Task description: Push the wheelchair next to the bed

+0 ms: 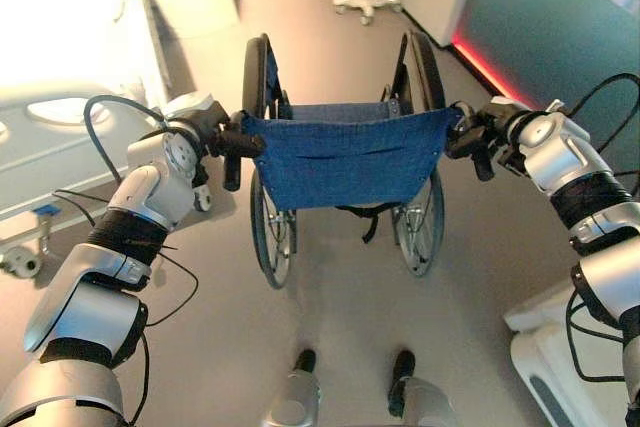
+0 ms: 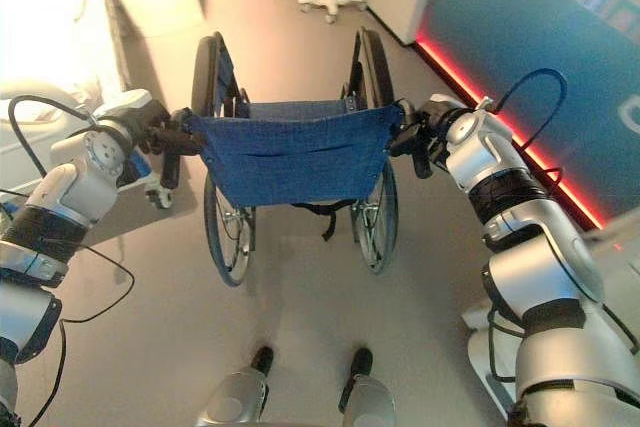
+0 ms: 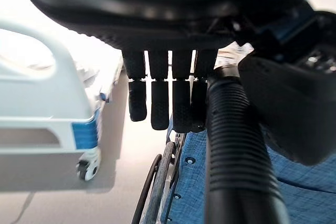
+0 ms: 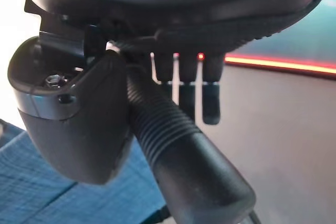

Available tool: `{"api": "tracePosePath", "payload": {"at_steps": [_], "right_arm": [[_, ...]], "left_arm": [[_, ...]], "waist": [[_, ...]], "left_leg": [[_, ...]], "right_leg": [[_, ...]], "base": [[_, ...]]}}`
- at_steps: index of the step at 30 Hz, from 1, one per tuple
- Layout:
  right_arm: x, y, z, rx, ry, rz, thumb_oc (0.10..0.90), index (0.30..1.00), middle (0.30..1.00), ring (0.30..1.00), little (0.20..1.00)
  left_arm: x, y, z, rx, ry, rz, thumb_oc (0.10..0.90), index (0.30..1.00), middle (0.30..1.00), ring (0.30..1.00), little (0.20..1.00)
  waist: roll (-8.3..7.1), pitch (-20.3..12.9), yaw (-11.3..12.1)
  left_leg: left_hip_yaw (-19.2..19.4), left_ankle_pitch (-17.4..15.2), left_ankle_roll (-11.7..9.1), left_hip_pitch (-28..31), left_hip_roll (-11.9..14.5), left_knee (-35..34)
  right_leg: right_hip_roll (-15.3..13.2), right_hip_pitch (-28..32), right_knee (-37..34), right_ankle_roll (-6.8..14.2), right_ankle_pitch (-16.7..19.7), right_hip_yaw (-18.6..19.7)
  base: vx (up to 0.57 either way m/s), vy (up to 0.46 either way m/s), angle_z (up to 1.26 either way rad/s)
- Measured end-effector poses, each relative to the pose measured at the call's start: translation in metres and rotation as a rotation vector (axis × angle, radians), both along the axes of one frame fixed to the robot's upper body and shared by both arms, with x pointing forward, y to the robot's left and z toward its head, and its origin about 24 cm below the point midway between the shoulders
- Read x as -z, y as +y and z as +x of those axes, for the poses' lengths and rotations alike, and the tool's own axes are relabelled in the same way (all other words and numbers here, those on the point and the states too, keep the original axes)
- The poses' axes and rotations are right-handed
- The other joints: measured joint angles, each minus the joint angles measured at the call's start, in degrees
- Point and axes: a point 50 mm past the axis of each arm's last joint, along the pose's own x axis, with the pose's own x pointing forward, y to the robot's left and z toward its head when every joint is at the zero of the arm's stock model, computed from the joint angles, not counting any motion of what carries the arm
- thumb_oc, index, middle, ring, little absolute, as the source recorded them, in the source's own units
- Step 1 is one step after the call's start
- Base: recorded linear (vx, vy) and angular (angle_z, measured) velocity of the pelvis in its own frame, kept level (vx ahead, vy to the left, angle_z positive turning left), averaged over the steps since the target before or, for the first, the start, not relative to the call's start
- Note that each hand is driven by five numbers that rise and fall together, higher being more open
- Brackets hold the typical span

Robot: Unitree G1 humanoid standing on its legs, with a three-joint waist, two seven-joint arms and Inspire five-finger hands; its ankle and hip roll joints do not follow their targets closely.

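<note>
Both arms are built of rounded silver-grey shells joined by black ribbed bands. Each ends in a dark robot hand, the left robot hand (image 1: pixel 222 139) and the right robot hand (image 1: pixel 478 137), with textured, ridged black fingers (image 3: pixel 159 103). A small screw sits in the right thumb's (image 4: pixel 79 124) smooth dark casing.

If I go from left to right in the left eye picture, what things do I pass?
Bed → left hand → wheelchair → right hand → glowing red strip along the wall.
</note>
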Motion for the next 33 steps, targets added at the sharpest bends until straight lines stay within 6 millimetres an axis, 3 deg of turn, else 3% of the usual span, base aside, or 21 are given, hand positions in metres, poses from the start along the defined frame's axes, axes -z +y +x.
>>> {"api": "tracePosePath", "payload": {"at_steps": [3,7,9,10,12,13,14,15,16,19,20,21,22,23,24,25,27,30,31,32,33], "right_arm": [[-0.004,-0.008,-0.002,0.019,-0.001,-0.029,0.400,0.300,0.300,0.300,0.300],[-0.004,-0.014,-0.003,0.044,0.002,-0.046,0.400,0.300,0.300,0.300,0.300],[0.003,-0.017,-0.003,0.058,0.023,-0.045,0.400,0.300,0.300,0.300,0.300],[0.009,-0.019,-0.004,0.064,0.039,-0.043,0.400,0.300,0.300,0.300,0.300],[0.013,-0.019,-0.005,0.065,0.049,-0.040,0.400,0.300,0.300,0.300,0.300],[0.019,-0.011,-0.003,0.045,0.059,-0.026,0.400,0.300,0.300,0.300,0.300],[0.024,-0.008,-0.002,0.038,0.065,-0.018,0.400,0.300,0.300,0.300,0.300],[0.035,0.000,-0.001,0.026,0.082,-0.016,0.400,0.300,0.300,0.300,0.300],[0.047,0.005,-0.001,0.017,0.106,-0.008,0.400,0.300,0.300,0.300,0.300],[0.058,0.006,-0.003,0.021,0.124,-0.026,0.400,0.300,0.300,0.300,0.300],[0.057,0.003,-0.003,0.027,0.124,-0.038,0.400,0.300,0.300,0.300,0.300],[0.055,-0.001,-0.004,0.037,0.123,-0.043,0.400,0.300,0.300,0.300,0.300],[0.055,-0.001,-0.004,0.032,0.129,-0.047,0.400,0.300,0.300,0.300,0.300],[0.053,-0.004,-0.004,0.037,0.130,-0.052,0.400,0.300,0.300,0.300,0.300],[0.050,-0.004,-0.005,0.032,0.141,-0.051,0.400,0.300,0.300,0.300,0.300],[0.051,-0.004,-0.005,0.026,0.154,-0.047,0.400,0.300,0.300,0.300,0.300],[0.051,-0.001,-0.004,0.011,0.166,-0.040,0.400,0.300,0.300,0.300,0.300],[0.054,0.009,-0.002,-0.017,0.175,-0.023,0.400,0.300,0.300,0.300,0.300],[0.055,0.010,-0.002,-0.022,0.179,-0.020,0.400,0.300,0.300,0.300,0.300],[0.055,0.012,-0.002,-0.027,0.177,-0.012,0.400,0.300,0.300,0.300,0.300],[0.054,0.013,-0.002,-0.030,0.173,-0.006,0.400,0.300,0.300,0.300,0.300]], "left_arm": [[0.009,-0.010,0.001,0.013,0.001,-0.037,0.400,0.300,0.300,0.300,0.300],[0.014,-0.020,0.006,0.017,-0.009,-0.052,0.400,0.300,0.300,0.300,0.300],[0.018,-0.025,0.008,0.023,-0.002,-0.040,0.400,0.300,0.300,0.300,0.300],[0.019,-0.028,0.009,0.027,-0.001,-0.032,0.400,0.300,0.300,0.300,0.300],[0.022,-0.030,0.010,0.030,0.004,-0.021,0.400,0.300,0.300,0.300,0.300],[0.020,-0.021,0.008,0.014,0.015,0.002,0.400,0.300,0.300,0.300,0.300],[0.024,-0.019,0.007,0.007,0.023,0.007,0.400,0.300,0.300,0.300,0.300],[0.032,-0.014,0.005,-0.011,0.048,0.019,0.400,0.300,0.300,0.300,0.300],[0.042,-0.010,0.001,-0.019,0.074,0.028,0.400,0.300,0.300,0.300,0.300],[0.054,-0.010,-0.005,-0.012,0.100,0.021,0.400,0.300,0.300,0.300,0.300],[0.056,-0.011,-0.005,-0.008,0.106,0.015,0.400,0.300,0.300,0.300,0.300],[0.057,-0.012,-0.006,-0.004,0.112,0.004,0.400,0.300,0.300,0.300,0.300],[0.060,-0.013,-0.007,-0.003,0.120,-0.018,0.400,0.300,0.300,0.300,0.300],[0.060,-0.013,-0.008,-0.002,0.123,-0.025,0.400,0.300,0.300,0.300,0.300],[0.058,-0.012,-0.009,0.001,0.120,-0.033,0.400,0.300,0.300,0.300,0.300],[0.054,-0.010,-0.010,0.006,0.119,-0.029,0.400,0.300,0.300,0.300,0.300],[0.049,-0.004,-0.011,0.004,0.121,-0.015,0.400,0.300,0.300,0.300,0.300],[0.040,0.007,-0.013,-0.011,0.129,0.013,0.400,0.300,0.300,0.300,0.300],[0.037,0.009,-0.013,-0.010,0.128,0.018,0.400,0.300,0.300,0.300,0.300],[0.031,0.011,-0.013,-0.012,0.115,0.035,0.400,0.300,0.300,0.300,0.300],[0.027,0.012,-0.012,-0.014,0.104,0.044,0.400,0.300,0.300,0.300,0.300]], "waist": [[0.58,-0.56,-0.17],[0.77,-1.21,-1.43],[0.01,-1.73,-1.90],[-0.46,-2.04,-2.40],[-0.22,-2.21,-3.46],[-2.21,-3.42,-2.93],[-1.77,-3.75,-3.14],[-2.50,-3.74,-3.44],[-3.46,-4.32,-2.53],[-4.12,-4.08,0.80],[-3.45,-3.12,3.09],[-2.32,-2.70,4.28],[0.57,-2.42,6.22],[1.47,-2.22,6.46],[3.00,-1.57,8.53],[3.20,-1.55,9.46],[2.89,-1.58,9.62],[1.34,-2.06,10.00],[0.83,-2.35,10.09],[-0.91,-2.47,10.30],[-2.13,-2.54,10.77]], "left_leg": [[3.58,4.20,-1.68,1.52,1.15,-1.65],[6.54,8.13,-0.92,2.24,1.99,-3.97],[7.12,10.59,0.07,2.47,1.95,-4.46],[7.72,12.16,1.30,2.56,2.04,-4.76],[9.39,13.65,1.27,2.67,3.90,-4.69],[10.63,13.51,0.96,2.58,3.69,-5.00],[10.04,13.28,0.60,2.53,3.94,-4.68],[9.49,11.74,-1.17,2.21,3.63,-1.95],[6.39,8.84,-4.85,2.97,0.95,-2.23],[6.76,8.64,-5.04,0.75,-6.68,-3.77],[6.93,8.76,-4.92,-1.41,-8.49,-4.63],[6.85,9.01,-5.06,-2.98,-8.27,-4.76],[6.92,9.40,-5.59,-5.67,-6.70,-5.61],[6.95,9.90,-6.43,-6.54,-5.64,-6.20],[8.71,9.96,-6.58,-7.88,-3.48,-7.82],[10.75,9.92,-6.62,-9.82,-2.13,-7.35],[13.71,9.81,-6.20,-11.45,-1.36,-4.57],[14.54,9.54,-6.03,-7.42,-2.97,-1.63],[14.60,9.36,-4.07,-5.31,-3.03,-1.97],[15.60,10.75,-1.36,-3.59,-4.51,-3.70],[15.91,10.37,-0.37,-3.46,-5.28,-3.77]], "right_leg": [[-0.29,2.20,1.76,-1.27,-3.18,-2.18],[0.34,4.86,2.15,-3.49,-5.30,-4.66],[0.79,5.95,2.44,-3.84,-5.51,-4.82],[0.43,6.03,3.91,-4.00,-5.45,-5.06],[0.28,2.29,10.07,-5.21,-6.54,-5.48],[0.85,2.75,-1.06,-6.01,-4.64,-5.68],[1.80,3.71,-1.51,-5.03,-3.43,-6.21],[3.29,6.42,-3.64,-5.38,-3.10,-5.37],[4.59,8.11,-6.41,-5.71,-2.80,-1.35],[6.07,12.54,-12.26,-6.30,-0.56,5.53],[6.72,14.36,-13.72,-6.16,-0.11,7.81],[7.67,15.49,-14.75,-5.86,-0.10,8.66],[9.51,17.20,-15.20,-6.52,-0.83,8.46],[10.15,17.77,-15.27,-6.65,-1.10,8.33],[11.12,18.59,-13.85,-6.73,-2.54,8.09],[11.27,19.44,-13.46,-7.07,-3.21,6.91],[11.11,20.73,-12.76,-6.31,-4.95,6.13],[9.35,22.18,-8.86,-4.21,-9.98,6.39],[9.02,22.51,-7.92,-3.52,-11.28,6.49],[7.17,22.42,-6.43,-2.22,-12.48,5.71],[6.29,22.39,-6.14,-1.31,-12.74,5.20]], "base": [[0.25,-0.210,0.69],[0.25,-0.248,0.66],[0.22,-0.258,0.59],[0.24,-0.259,0.55],[0.25,-0.204,0.37],[0.33,-0.165,0.19],[0.43,-0.148,0.30],[0.44,-0.114,0.20],[0.40,-0.076,0.00],[0.46,-0.039,-0.46],[0.52,0.033,-0.77],[0.55,0.071,-0.93],[0.50,0.099,-0.67],[0.42,0.121,-0.85],[0.41,0.148,-0.74],[0.38,0.153,-0.71],[0.39,0.139,-0.29],[0.52,0.140,-0.19],[0.37,0.154,-0.14],[0.34,0.155,-0.18],[0.36,0.188,-0.20]]}}
